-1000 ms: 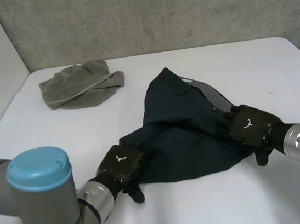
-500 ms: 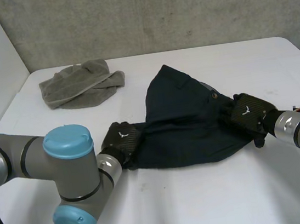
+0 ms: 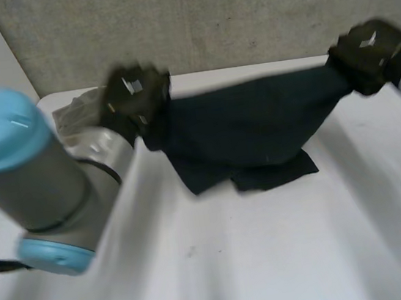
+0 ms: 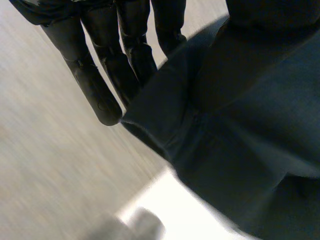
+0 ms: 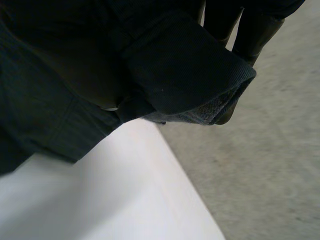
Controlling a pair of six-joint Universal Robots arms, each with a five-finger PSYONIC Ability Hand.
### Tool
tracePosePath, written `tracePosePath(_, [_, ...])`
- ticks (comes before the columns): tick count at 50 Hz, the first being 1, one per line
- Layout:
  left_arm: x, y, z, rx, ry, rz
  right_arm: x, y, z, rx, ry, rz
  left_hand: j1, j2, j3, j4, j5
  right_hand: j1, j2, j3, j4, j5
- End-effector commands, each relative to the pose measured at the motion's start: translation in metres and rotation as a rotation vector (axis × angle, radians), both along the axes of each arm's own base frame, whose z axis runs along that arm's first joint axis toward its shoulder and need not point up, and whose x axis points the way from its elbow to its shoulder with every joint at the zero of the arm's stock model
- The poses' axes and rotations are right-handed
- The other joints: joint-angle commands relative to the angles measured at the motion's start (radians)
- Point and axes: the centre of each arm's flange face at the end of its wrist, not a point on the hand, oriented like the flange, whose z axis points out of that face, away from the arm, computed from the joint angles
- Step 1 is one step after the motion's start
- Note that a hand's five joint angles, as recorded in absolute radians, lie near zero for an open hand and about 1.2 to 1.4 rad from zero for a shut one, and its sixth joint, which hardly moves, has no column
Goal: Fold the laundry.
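1. Concrete wall (image 3: 227,13), 12 o'clock.
2. White surface (image 3: 274,259).
3. Dark garment (image 3: 249,129), strung taut between my hands above the surface, toward 12 o'clock. I judge it soft, light and limp, best taken by its corners.
4. Left hand (image 3: 134,92), 10 o'clock, and right hand (image 3: 368,50), 2 o'clock, each clamped on an upper corner.
5. Grey towel (image 3: 70,112), 10 o'clock.

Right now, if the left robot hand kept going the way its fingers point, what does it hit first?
Probably the grey concrete wall. The left robot hand holds the dark garment up, and past its fingertips lies wall, with the white table edge off to the garment's side. Depth is unclear.
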Motion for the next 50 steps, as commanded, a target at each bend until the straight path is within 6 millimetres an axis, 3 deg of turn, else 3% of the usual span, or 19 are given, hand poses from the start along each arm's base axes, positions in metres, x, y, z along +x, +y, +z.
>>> tracePosePath(1, [0.027, 0.035, 0.118, -0.235, 0.158, 0.008, -0.005, 0.030, 0.083, 0.001, -0.045, -0.082, 0.271, 0.201, 0.217, 0.199, 0.229, 0.415, 0.231, 0.257, 0.212, 0.240])
tracePosePath(4, [0.031, 0.041, 0.135, -0.258, 0.171, 0.007, 0.001, 0.042, 0.104, 0.004, -0.048, -0.068, 0.271, 0.201, 0.217, 0.199, 0.229, 0.415, 0.231, 0.257, 0.212, 0.240])
tracePosePath(8, [0.031, 0.041, 0.144, -0.252, 0.166, 0.006, 0.009, 0.045, 0.109, 0.027, -0.043, -0.048, 0.271, 0.201, 0.217, 0.199, 0.229, 0.415, 0.231, 0.257, 0.212, 0.240])
tracePosePath(12, [0.021, 0.023, 0.122, -0.197, 0.127, 0.007, 0.023, 0.035, 0.087, 0.096, -0.029, -0.021, 0.271, 0.201, 0.217, 0.199, 0.229, 0.415, 0.231, 0.257, 0.212, 0.240])
tracePosePath(16, [0.013, -0.009, 0.087, -0.125, 0.070, 0.036, 0.034, 0.025, 0.061, 0.164, -0.016, -0.021, 0.271, 0.201, 0.217, 0.199, 0.229, 0.415, 0.231, 0.257, 0.212, 0.240])
tracePosePath(17, [0.011, -0.024, 0.070, -0.094, 0.048, 0.050, 0.037, 0.022, 0.053, 0.180, -0.014, -0.027, 0.271, 0.201, 0.217, 0.199, 0.229, 0.415, 0.231, 0.257, 0.212, 0.240])
tracePosePath(20, [0.006, -0.047, 0.052, -0.074, 0.032, 0.067, 0.047, 0.001, 0.029, 0.171, -0.015, -0.073, 0.271, 0.201, 0.217, 0.199, 0.229, 0.415, 0.231, 0.257, 0.212, 0.240])
tracePosePath(21, [0.002, -0.064, 0.047, -0.088, 0.041, 0.080, 0.049, -0.005, 0.027, 0.150, -0.023, -0.083, 0.271, 0.201, 0.217, 0.199, 0.229, 0.415, 0.231, 0.257, 0.212, 0.240])
tracePosePath(23, [-0.002, -0.079, 0.046, -0.116, 0.057, 0.090, 0.058, -0.023, 0.027, 0.048, -0.060, -0.117, 0.271, 0.201, 0.217, 0.199, 0.229, 0.415, 0.231, 0.257, 0.212, 0.240])
tracePosePath(26, [-0.011, -0.106, 0.061, -0.230, 0.126, 0.100, 0.077, -0.038, 0.042, -0.135, -0.149, -0.124, 0.271, 0.201, 0.217, 0.199, 0.229, 0.415, 0.231, 0.257, 0.212, 0.240])
tracePosePath(28, [-0.016, -0.117, 0.089, -0.360, 0.210, 0.100, 0.085, -0.042, 0.055, -0.237, -0.206, -0.108, 0.271, 0.201, 0.217, 0.199, 0.229, 0.415, 0.231, 0.257, 0.212, 0.240])
tracePosePath(32, [-0.014, -0.117, 0.144, -0.591, 0.356, 0.110, 0.093, -0.050, 0.094, -0.487, -0.356, -0.077, 0.271, 0.201, 0.217, 0.199, 0.229, 0.415, 0.231, 0.257, 0.212, 0.240])
tracePosePath(34, [-0.013, -0.114, 0.156, -0.654, 0.401, 0.105, 0.092, -0.048, 0.118, -0.608, -0.430, -0.066, 0.271, 0.201, 0.217, 0.199, 0.229, 0.415, 0.231, 0.257, 0.212, 0.240])
tracePosePath(38, [-0.011, -0.103, 0.176, -0.713, 0.472, 0.087, 0.091, -0.045, 0.130, -0.667, -0.461, -0.055, 0.271, 0.201, 0.217, 0.199, 0.229, 0.415, 0.231, 0.257, 0.212, 0.240])
tracePosePath(41, [-0.012, -0.106, 0.159, -0.639, 0.450, 0.088, 0.092, -0.045, 0.122, -0.629, -0.444, -0.053, 0.271, 0.201, 0.217, 0.199, 0.229, 0.415, 0.231, 0.257, 0.212, 0.240])
tracePosePath(43, [-0.013, -0.108, 0.133, -0.553, 0.407, 0.091, 0.093, -0.045, 0.113, -0.590, -0.424, -0.051, 0.271, 0.201, 0.217, 0.199, 0.229, 0.415, 0.231, 0.257, 0.212, 0.240])
tracePosePath(44, [-0.011, -0.108, 0.114, -0.493, 0.372, 0.098, 0.094, -0.046, 0.100, -0.533, -0.397, -0.043, 0.271, 0.201, 0.217, 0.199, 0.229, 0.415, 0.231, 0.257, 0.212, 0.240])
tracePosePath(49, [-0.001, -0.099, 0.061, -0.329, 0.274, 0.121, 0.104, -0.049, 0.034, -0.275, -0.265, 0.029, 0.271, 0.201, 0.217, 0.199, 0.229, 0.415, 0.231, 0.257, 0.212, 0.240])
tracePosePath(50, [0.002, -0.094, 0.038, -0.263, 0.229, 0.131, 0.105, -0.048, 0.023, -0.227, -0.245, 0.038, 0.271, 0.201, 0.217, 0.199, 0.229, 0.415, 0.231, 0.257, 0.212, 0.240])
